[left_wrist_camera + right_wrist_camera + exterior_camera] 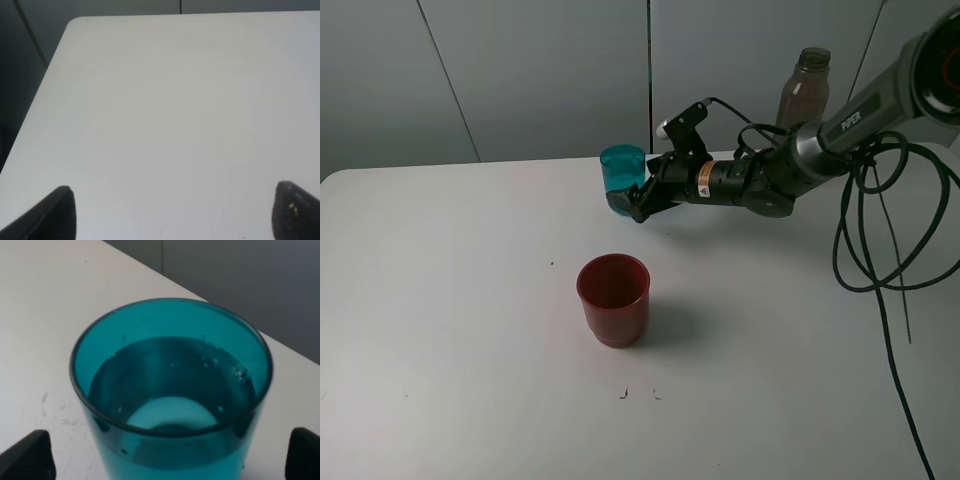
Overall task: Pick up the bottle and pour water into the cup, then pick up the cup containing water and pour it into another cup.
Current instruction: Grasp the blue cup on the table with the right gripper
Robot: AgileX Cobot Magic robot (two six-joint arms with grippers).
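Water's in the teal cup (170,390), the right gripper (630,203) spread wide around it, red cup (613,298) nearby, bottle (805,90) behind, left gripper (175,215) splayed over the white table (440,300).

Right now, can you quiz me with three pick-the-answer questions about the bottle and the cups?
1. Where is the bottle? A) lying flat at the front B) standing behind the right arm C) hanging upside down
2. What colour is the cup that the right claw straddles? A) yellow B) white C) teal
3. How is that cup? A) tipped over B) upside down C) upright, holding water

Answers: 1 B, it rises behind the arm. 2 C, the cup between the open fingers is teal. 3 C, water shows inside it.
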